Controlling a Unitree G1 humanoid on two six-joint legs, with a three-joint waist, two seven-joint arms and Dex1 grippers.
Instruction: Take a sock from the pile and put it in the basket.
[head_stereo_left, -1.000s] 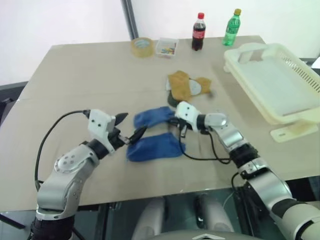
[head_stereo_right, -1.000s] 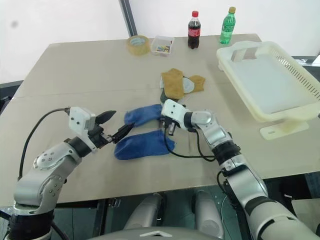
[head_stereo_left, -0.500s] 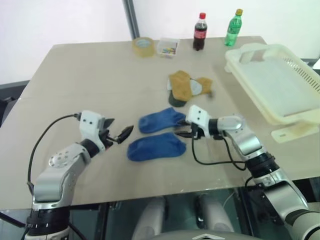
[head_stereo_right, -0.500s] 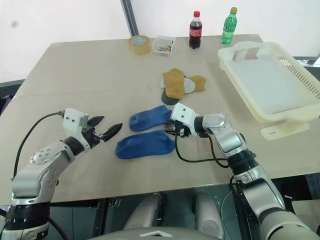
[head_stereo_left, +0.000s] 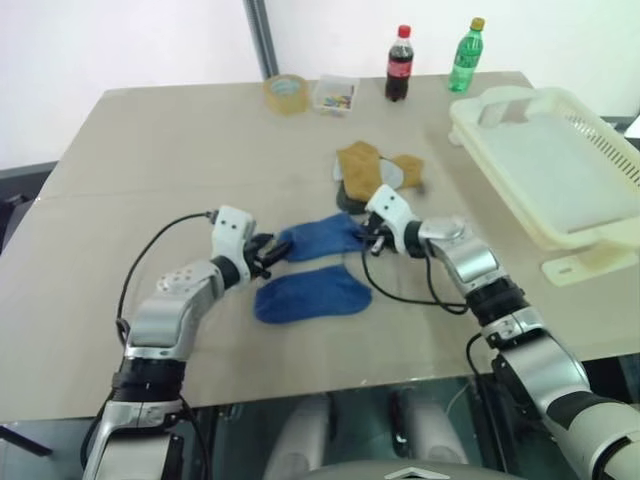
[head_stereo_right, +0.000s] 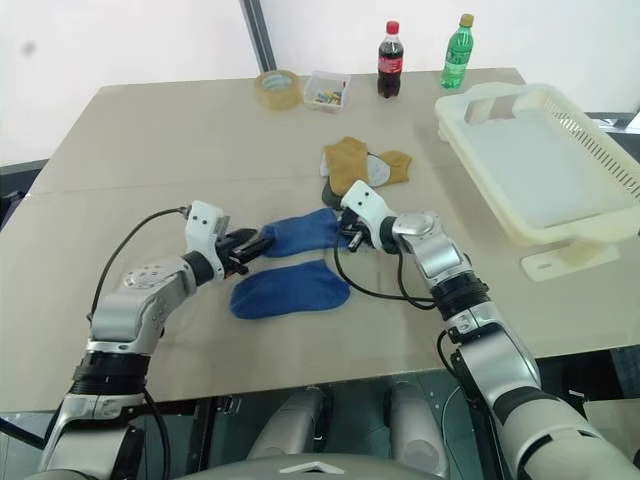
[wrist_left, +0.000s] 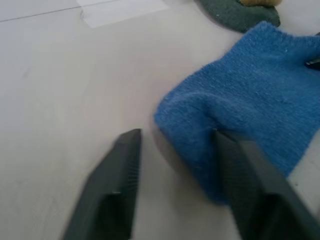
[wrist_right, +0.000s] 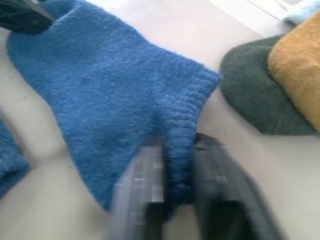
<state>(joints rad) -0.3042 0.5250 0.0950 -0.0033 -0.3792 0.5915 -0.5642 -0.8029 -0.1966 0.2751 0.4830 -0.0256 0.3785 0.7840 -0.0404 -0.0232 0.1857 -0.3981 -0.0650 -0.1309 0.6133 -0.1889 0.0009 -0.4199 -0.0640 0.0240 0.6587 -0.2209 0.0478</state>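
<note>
The royal-blue sock lies flat on the table just in front of the pile of mustard, dark green and pale grey socks. My right gripper is shut on the sock's ribbed cuff, and the fabric bunches between its fingers. At the toe end, my left gripper is low on the table. Its jaws are open, with the toe's edge between them. The cream-white basket stands at the far right, apart from both grippers.
A second blue sock lies just in front of the first. At the table's far edge are a tape roll, a small clear box, a cola bottle and a green bottle. Black cables trail from both wrists.
My left gripper moved right and forward to the sock's toe and its jaws narrowed. My right gripper shifted to the cuff and shut on it.
</note>
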